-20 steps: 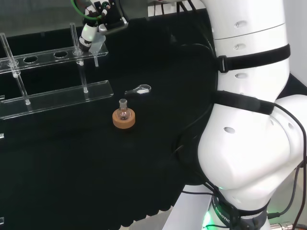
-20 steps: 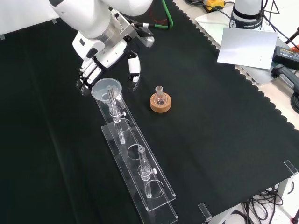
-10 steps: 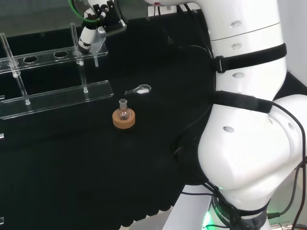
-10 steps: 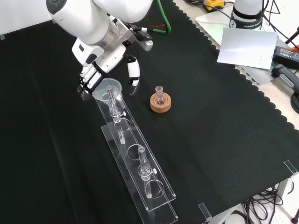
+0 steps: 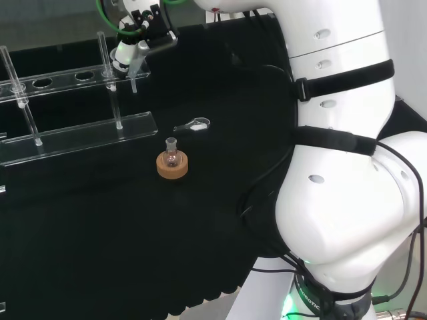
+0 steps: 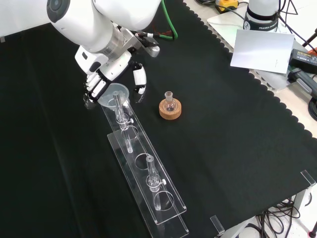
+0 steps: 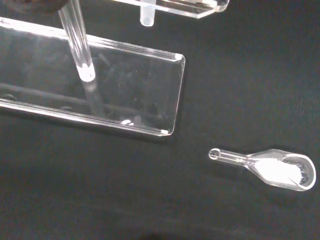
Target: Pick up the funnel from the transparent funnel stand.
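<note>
Hand [image 6: 101, 79] has edged closer over funnel [image 6: 113, 94] | fingers and thumb spread either side, nothing gripped | close under rim, lift straight off funnel stand [image 6: 148, 191].

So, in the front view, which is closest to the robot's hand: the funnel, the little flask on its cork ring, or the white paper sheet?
From the hand:
1. Funnel, right at the fingers, at the stand's upper end.
2. Flask on its cork ring, mid-cloth to the right.
3. White paper sheet, far right, off the cloth.
</note>
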You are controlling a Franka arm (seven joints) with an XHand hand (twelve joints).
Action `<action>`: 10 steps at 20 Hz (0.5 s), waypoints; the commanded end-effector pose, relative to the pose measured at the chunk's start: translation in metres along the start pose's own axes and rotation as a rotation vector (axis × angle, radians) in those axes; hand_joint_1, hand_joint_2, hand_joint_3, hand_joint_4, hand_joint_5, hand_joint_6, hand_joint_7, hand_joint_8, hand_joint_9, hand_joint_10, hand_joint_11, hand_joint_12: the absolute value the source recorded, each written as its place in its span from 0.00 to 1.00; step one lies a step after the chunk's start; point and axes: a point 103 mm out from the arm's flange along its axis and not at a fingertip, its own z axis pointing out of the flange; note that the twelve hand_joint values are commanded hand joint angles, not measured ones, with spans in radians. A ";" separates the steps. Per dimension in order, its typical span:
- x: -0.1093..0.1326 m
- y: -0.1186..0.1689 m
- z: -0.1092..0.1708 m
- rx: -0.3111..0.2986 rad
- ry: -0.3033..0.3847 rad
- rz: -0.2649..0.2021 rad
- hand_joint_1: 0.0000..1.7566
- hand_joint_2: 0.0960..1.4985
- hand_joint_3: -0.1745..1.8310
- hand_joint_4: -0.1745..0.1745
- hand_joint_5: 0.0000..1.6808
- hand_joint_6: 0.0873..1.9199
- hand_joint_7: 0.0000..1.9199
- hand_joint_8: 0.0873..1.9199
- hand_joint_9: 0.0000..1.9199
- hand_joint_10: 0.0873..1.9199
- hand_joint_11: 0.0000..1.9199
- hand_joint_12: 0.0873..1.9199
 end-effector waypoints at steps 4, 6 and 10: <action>0.001 0.004 -0.001 -0.074 -0.071 0.050 0.41 0.39 0.37 0.49 0.16 0.00 0.14 0.36 0.30 0.33 0.23 0.76; 0.002 0.003 -0.004 -0.125 -0.094 0.065 0.42 0.39 0.37 0.45 0.21 0.00 0.21 0.36 0.37 0.29 0.24 0.75; 0.001 -0.004 -0.013 -0.206 -0.126 0.091 0.45 0.40 0.37 0.40 0.33 0.00 0.33 0.35 0.47 0.25 0.29 0.71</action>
